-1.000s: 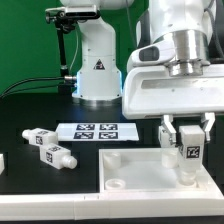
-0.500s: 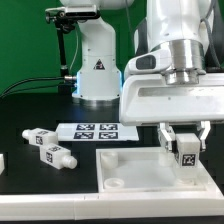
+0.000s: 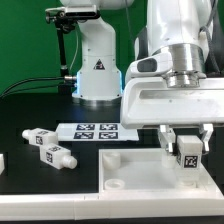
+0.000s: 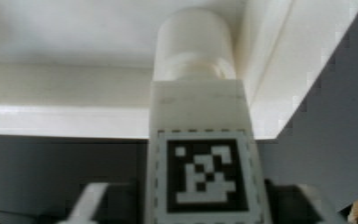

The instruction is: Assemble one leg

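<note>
My gripper (image 3: pixel 186 152) is shut on a white leg (image 3: pixel 187 161) with a black-and-white tag on its face. It holds the leg upright over the near right corner of the large flat white panel (image 3: pixel 130 170), its lower end at or just above the panel. In the wrist view the leg (image 4: pixel 201 140) runs between my fingers (image 4: pixel 96 203), its round tip pointing at the panel's corner (image 4: pixel 87 90). Two more legs (image 3: pixel 37 136) (image 3: pixel 55 155) lie on the black table at the exterior view's left.
The marker board (image 3: pixel 94 131) lies flat behind the panel. A white part (image 3: pixel 3 160) shows at the exterior view's left edge. The arm's white base (image 3: pixel 97 70) stands at the back.
My gripper has lowered slightly with the leg, settling over the panel's corner. The other parts have not moved.
</note>
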Motion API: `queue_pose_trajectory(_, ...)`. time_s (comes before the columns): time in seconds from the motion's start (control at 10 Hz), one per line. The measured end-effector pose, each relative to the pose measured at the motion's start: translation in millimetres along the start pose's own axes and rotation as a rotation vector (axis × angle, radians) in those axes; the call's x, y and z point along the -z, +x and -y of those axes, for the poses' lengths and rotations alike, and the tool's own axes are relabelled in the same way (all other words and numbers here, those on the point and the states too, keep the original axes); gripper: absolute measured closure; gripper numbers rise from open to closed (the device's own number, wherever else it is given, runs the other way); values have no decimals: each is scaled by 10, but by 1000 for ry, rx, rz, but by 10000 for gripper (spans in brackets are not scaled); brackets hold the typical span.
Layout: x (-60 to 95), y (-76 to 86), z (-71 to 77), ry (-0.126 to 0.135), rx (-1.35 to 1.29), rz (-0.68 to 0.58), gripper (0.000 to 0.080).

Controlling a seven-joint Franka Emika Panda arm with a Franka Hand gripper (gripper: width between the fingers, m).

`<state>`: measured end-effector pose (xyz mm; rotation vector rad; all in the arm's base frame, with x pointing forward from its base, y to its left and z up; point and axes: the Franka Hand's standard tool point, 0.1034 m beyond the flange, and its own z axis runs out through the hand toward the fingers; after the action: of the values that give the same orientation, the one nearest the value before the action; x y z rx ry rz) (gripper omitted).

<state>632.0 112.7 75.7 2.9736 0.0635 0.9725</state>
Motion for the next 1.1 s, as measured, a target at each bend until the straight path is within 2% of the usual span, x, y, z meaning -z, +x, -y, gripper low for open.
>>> queue_pose_trajectory(0.1,-4,-9,1,1,0,7,416)
queue_pose_trajectory(0.2,-5,-19,3,4,-5,50,238)
queue_pose_trajectory(0.3,83,109,-21,12,-21,95,168)
queue_pose_trajectory(0.5,132,206,-26,32,-66,314,155)
queue_pose_trajectory(0.7,110,242,-22,29,-123,498,151)
queue_pose_trajectory(0.9,72,158,-41,27,-136,619,151)
queue_pose_trajectory(1.0,36,157,-92,24,-145,626,151)
queue_pose_trajectory(1.1,5,123,-78,22,-151,605,151)
